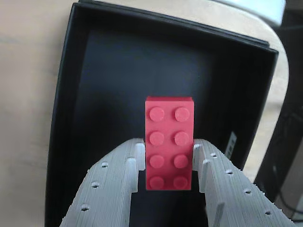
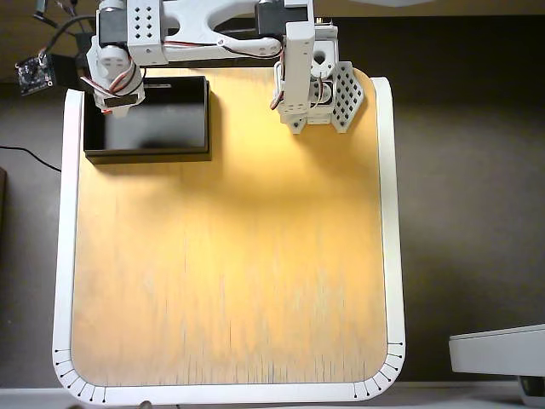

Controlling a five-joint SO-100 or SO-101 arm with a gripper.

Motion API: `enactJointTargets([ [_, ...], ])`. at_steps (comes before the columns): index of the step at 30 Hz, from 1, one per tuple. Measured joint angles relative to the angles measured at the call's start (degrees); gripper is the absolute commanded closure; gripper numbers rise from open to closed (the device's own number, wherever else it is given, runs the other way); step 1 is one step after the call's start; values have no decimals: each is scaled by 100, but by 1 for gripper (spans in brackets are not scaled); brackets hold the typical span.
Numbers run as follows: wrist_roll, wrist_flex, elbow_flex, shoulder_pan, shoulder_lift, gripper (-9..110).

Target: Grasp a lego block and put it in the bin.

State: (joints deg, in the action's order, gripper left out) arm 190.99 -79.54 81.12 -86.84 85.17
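Lego block [image 1: 169,143] pinched between fingers [image 1: 124,175], hidden overhead, bin [image 1: 66,118] beneath

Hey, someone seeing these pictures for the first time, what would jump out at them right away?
In the wrist view, the bright red lego block stands out, clamped by the pale gripper above the black bin. In the overhead view, that bin sits at the top left corner of the wooden table, with the white arm reaching over it.
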Motion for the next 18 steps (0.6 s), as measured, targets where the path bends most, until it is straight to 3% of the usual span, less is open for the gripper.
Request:
enactJointTargets([
  [9, 114, -9, 457, 0, 422, 100],
  [18, 255, -9, 510, 0, 510, 87],
])
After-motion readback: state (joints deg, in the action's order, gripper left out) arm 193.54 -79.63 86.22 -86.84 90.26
